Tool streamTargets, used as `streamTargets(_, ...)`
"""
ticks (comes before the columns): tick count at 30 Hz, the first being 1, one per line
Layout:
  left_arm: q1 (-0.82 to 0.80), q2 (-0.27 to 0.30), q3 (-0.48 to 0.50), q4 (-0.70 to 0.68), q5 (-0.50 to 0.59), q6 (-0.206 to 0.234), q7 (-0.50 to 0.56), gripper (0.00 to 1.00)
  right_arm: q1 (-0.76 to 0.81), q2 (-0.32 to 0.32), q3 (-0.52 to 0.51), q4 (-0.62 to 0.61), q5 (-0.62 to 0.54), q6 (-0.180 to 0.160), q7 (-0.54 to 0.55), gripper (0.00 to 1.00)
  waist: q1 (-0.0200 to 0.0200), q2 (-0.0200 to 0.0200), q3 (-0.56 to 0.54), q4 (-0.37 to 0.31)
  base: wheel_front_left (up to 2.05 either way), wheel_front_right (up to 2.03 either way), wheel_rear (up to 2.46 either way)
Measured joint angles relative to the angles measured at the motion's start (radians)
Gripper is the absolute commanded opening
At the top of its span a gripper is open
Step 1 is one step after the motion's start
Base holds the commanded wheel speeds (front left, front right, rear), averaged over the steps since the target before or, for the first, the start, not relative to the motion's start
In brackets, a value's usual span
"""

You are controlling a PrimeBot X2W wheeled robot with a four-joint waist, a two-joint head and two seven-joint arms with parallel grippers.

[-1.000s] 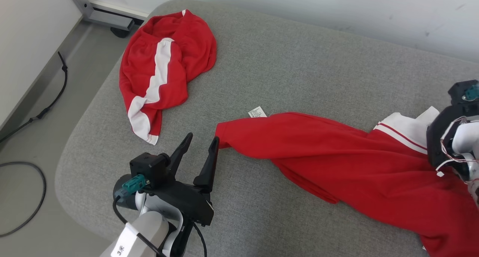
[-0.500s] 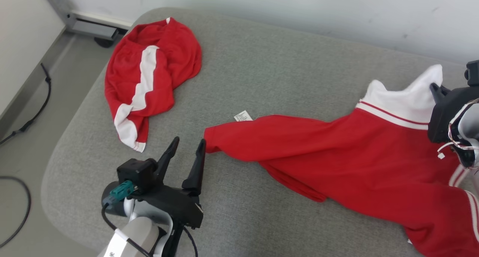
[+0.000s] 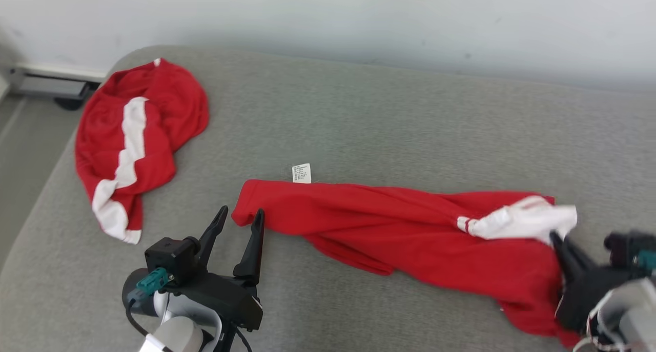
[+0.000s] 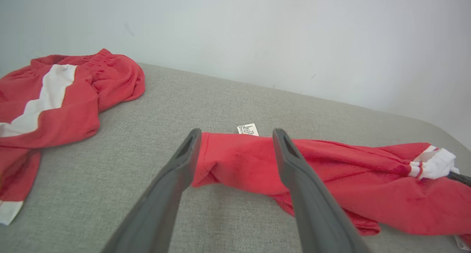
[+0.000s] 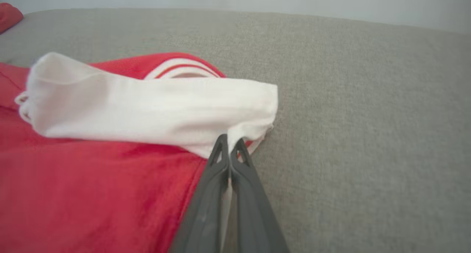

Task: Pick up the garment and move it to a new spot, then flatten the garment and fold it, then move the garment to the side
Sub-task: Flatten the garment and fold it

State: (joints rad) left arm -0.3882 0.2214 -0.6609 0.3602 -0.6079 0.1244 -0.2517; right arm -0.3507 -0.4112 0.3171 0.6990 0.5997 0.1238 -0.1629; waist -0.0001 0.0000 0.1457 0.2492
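The garment [image 3: 410, 229] is red with a white end [image 3: 523, 221] and lies stretched in a long band across the grey cushion [image 3: 389, 121]. My right gripper [image 3: 556, 235] is shut on the white end's edge [image 5: 147, 109], its fingertips [image 5: 230, 139] pinching the fabric. My left gripper [image 3: 241, 211] is open at the garment's left corner, where a white tag [image 3: 301, 172] sticks out. In the left wrist view that red corner [image 4: 228, 161] shows between the spread fingers [image 4: 184, 161]; the jaws are not closed on it.
A second red garment with a white stripe [image 3: 138, 137] lies crumpled at the cushion's far left corner, and in the left wrist view [image 4: 55, 98]. A pale wall [image 3: 359, 19] runs behind the cushion. The floor [image 3: 20, 137] drops off at the left.
The head camera has swung, shifting the whole picture. My right gripper has shut on the white end and drawn it toward the front, still low. The left gripper stays open at the left corner.
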Motion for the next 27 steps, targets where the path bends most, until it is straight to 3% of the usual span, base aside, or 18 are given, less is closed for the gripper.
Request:
streamTargets(12,0.0,-0.024,-0.006,-0.026,0.031,0.0,0.024,1.0,0.112,-0.02,0.049,-0.059,-0.005,0.001,-0.032,0.0,0.0,0.0,0.003,-0.106,0.0,0.0,0.0)
streamTargets(14,-0.007,-0.023,-0.004,-0.026,0.034,0.0,0.025,1.0,0.112,-0.02,0.047,-0.068,-0.002,0.001,-0.033,0.8,0.0001,0.0,0.007,-0.106,0.0,0.0,0.0)
streamTargets(15,-0.009,-0.023,-0.004,-0.026,0.036,0.0,0.028,1.0,0.113,-0.02,0.046,-0.077,0.0,0.001,-0.033,1.0,0.0,0.0,0.008,-0.105,0.0,0.0,0.0)
streamTargets(27,-0.006,-0.027,0.007,-0.026,0.044,0.0,0.04,1.0,0.12,-0.083,-0.03,-0.228,0.109,0.001,-0.057,1.0,0.0,-0.0001,-0.008,-0.096,0.0,0.0,0.0)
